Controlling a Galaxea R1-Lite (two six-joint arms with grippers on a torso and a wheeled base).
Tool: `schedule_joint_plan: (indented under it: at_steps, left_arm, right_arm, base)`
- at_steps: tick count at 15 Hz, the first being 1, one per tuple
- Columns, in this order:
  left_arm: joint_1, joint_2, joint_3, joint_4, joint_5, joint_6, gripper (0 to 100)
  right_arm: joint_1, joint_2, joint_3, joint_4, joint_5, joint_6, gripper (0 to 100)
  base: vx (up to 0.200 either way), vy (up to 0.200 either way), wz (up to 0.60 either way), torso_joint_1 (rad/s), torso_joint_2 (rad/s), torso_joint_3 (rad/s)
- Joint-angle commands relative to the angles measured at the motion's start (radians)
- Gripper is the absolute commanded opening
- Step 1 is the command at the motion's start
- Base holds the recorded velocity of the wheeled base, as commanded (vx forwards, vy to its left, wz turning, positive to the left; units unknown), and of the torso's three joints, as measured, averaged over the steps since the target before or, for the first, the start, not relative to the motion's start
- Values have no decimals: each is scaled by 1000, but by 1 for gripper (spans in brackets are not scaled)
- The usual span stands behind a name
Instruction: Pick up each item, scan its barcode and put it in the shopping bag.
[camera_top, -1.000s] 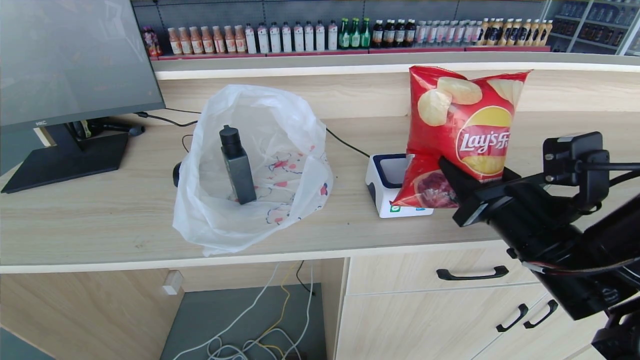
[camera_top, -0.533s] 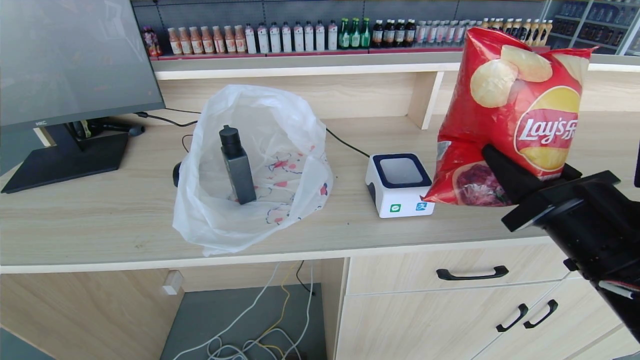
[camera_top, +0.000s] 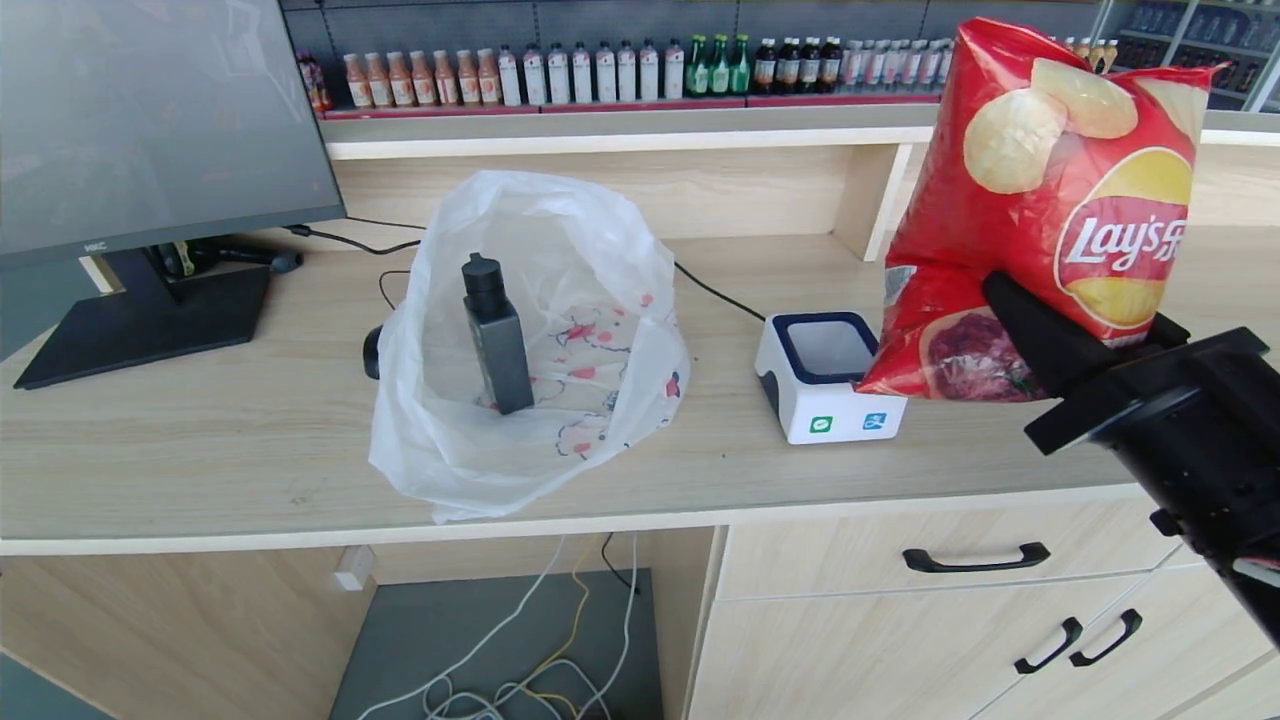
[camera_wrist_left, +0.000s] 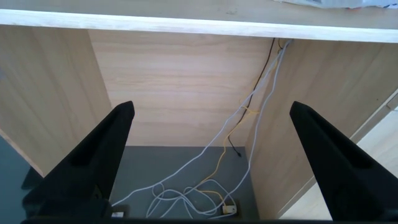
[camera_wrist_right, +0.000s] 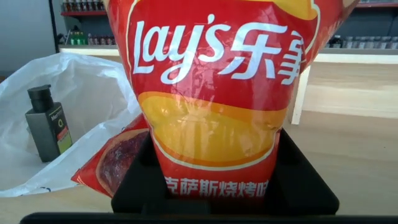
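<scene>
Wooden surface (camera_top: 200, 440) carries a scanner (camera_top: 828, 385) and a shopping bag (camera_top: 590, 300) with a dark bottle (camera_top: 497, 345) inside. Right jaws clench the chip bag (camera_top: 1040, 200) at its lower end, and the bag stands upright above them beside the scanner. Left jaws hang spread below the surface edge.

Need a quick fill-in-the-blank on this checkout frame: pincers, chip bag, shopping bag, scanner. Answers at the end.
1. The pincer shut on the chip bag is the robot's ____ one.
2. The item already standing in the shopping bag is a dark ____.
3. The left pincer, facing the cables under the counter, is ____.
4. The window of the white scanner faces ____.

Missing words: right; bottle; open; up.
</scene>
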Motion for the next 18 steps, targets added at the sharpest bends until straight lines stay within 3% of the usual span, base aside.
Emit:
schedule_joint_plan:
  at_steps: [1,9,13,18]
  left_arm:
    - [0,0,0,-1,1,1,100]
    - [0,0,0,-1,0,-1,100]
    - [0,0,0,-1,0,-2,100]
    - [0,0,0,-1,0,1,100]
  right_arm:
    - [0,-2,-1,-4,0,0,0]
    - [11,12,-5,-4,2,-3,0]
    - [34,63,-42,-4,61,-34,0]
    - [109,133,-108,-4,80,-49,0]
  base:
    - [0,200,0,17,12,-2]
    - [0,200,0,1,4,2]
    - [0,200,0,4,2,-1]
    - [0,0,0,0,0,0]
